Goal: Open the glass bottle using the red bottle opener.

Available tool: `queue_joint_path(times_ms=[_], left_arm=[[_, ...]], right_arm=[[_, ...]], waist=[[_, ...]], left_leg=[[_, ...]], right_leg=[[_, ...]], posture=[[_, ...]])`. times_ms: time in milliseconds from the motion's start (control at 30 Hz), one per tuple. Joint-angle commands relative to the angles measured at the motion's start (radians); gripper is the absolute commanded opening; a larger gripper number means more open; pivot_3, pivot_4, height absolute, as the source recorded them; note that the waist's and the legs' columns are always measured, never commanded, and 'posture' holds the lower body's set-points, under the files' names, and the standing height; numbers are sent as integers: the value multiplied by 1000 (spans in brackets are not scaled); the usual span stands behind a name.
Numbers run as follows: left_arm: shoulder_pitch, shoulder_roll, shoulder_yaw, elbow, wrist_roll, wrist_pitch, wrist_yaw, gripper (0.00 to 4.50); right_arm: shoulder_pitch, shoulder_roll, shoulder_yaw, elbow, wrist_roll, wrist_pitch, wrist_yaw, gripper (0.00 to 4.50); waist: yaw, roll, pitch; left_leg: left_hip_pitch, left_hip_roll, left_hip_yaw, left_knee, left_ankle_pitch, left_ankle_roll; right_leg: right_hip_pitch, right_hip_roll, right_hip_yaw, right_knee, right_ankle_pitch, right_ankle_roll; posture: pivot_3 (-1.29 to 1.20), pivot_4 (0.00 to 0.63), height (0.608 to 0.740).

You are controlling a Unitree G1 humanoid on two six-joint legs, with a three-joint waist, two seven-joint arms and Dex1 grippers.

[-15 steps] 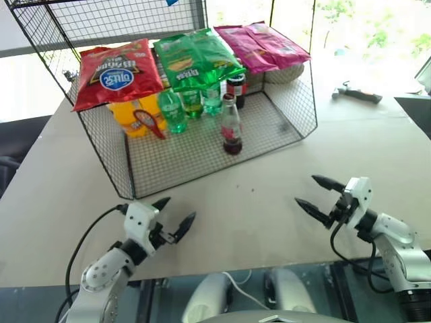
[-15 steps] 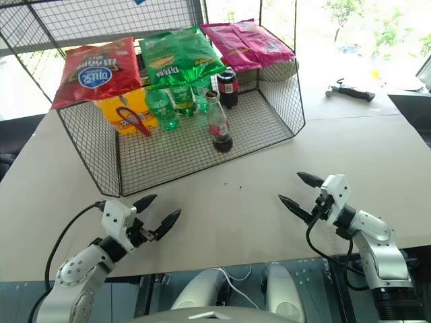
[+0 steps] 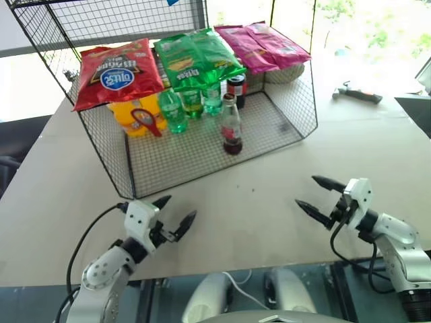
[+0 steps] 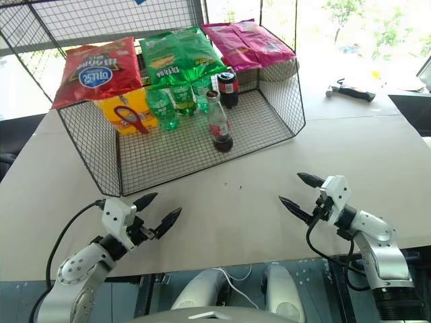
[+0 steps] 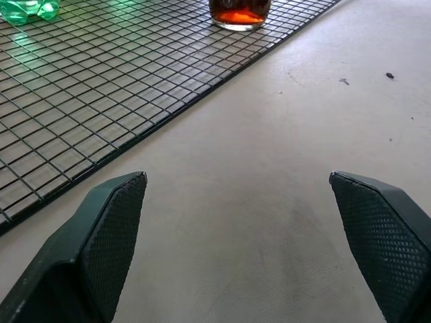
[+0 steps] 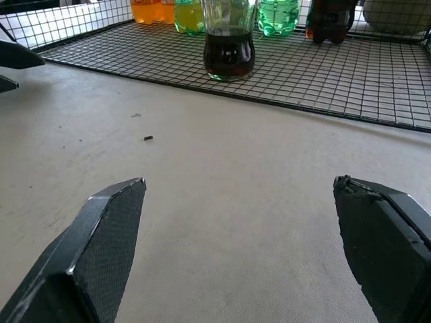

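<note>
The left gripper [image 3: 174, 210], two black fingers on a white wrist block, hangs over the bare beige table [image 3: 269, 195] with its fingers spread wide and nothing between them. The right gripper [image 3: 314, 194] matches it on the opposite side: fingers fully apart, empty, pointing inward across the table.

Beyond both grippers stands the black wire-mesh rack [image 3: 202, 151]. The small clear glass bottle with a narrow neck and dark red liquid in its lower part [image 3: 231, 125] stands upright on the mesh floor near the front edge. The small flat red bottle opener with a ring-shaped head [image 3: 145, 122] hangs in front of a yellow container [image 3: 128, 114] at the rack's left rear, well apart from the bottle.

Task status: nothing is done. The opener is not picked up, the bottle is not held, and its cap appears still in place. Remaining steps: grasp the opener, steady the bottle, lever off the cap.

View differences: the head views show the opener, the bottle's neck and the snack bags [image 3: 192, 57] on top. The left wrist view gives the bottle's liquid-filled base and a bit of a green bottle; the right wrist view adds more neighbouring bottle bases and the other gripper's fingertips.
</note>
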Motion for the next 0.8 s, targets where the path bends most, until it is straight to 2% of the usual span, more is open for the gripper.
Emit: queue_joint_path(times_ms=[33,300,600,800], left_arm=[[5,-2,11,-34,-9,-20,0,4500],[-34,-42,37,-45,-25,-33,48,4500],[-254,-105,118,-50,-94,30,208,4500],[-442,-139,147,9,-42,25,360,4500]], right_arm=[[2,-8,-25,-10,5,-19,5,4475],[-4,-4,-12,-46,14,5,5,4475],[-96,38,54,-270,107,181,-59,4475],[-208,67,81,-381,162,292,-129,4475]], waist=[[0,0,0],[1,0,0],[0,0,0],[3,-1,0]], left_leg=[[0,0,0,0,0,0],[0,0,0,0,0,0],[0,0,-1,0,0,-1],[-2,-1,-1,0,0,-1]], right_leg=[[0,0,0,0,0,0],[0,0,0,0,0,0],[0,0,-1,1,0,0],[-1,0,-2,0,0,0]], posture=[[0,150,735],[0,150,735],[0,150,735],[0,150,735]])
